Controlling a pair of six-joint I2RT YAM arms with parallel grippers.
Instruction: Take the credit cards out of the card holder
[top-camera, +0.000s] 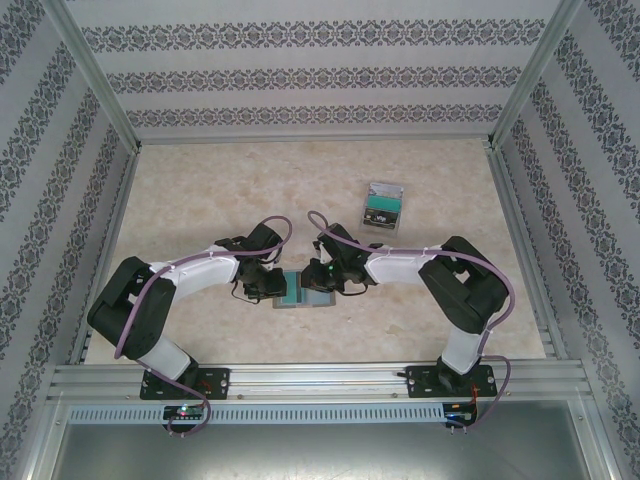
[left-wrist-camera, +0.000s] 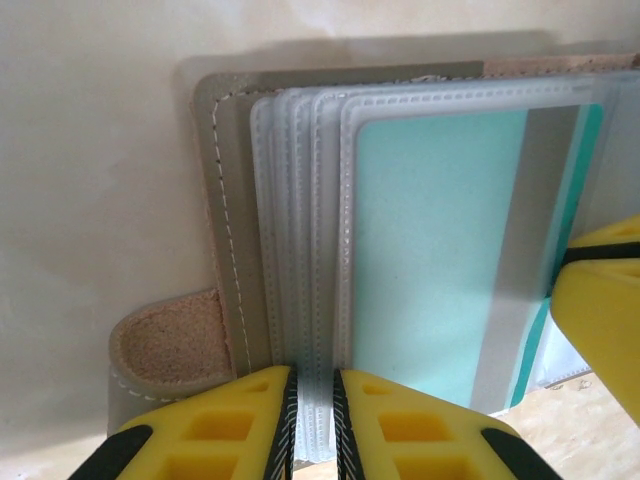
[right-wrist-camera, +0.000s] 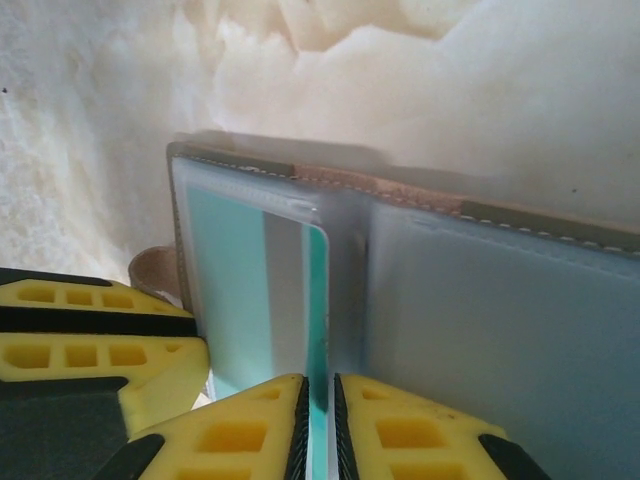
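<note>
The card holder (top-camera: 300, 292) lies opened flat on the tabletop (top-camera: 200, 190), about midway between the left and right edges and nearer the near edge than the far one, with both arms meeting over it; its side tab (left-wrist-camera: 175, 345) sticks out from the grey-brown cover; a fan of clear sleeves (left-wrist-camera: 300, 200) rises from the pale inside, and the front sleeve carries a teal card (left-wrist-camera: 430, 250) with a grey stripe; the left end effector (left-wrist-camera: 312, 405) is closed, pinching the lower edges of the sleeves between its yellow fingers; the right end effector (right-wrist-camera: 318, 410) is partly open around the teal card's edge; a clear plastic case (top-camera: 383, 205) sits well apart, toward the far right corner.
</note>
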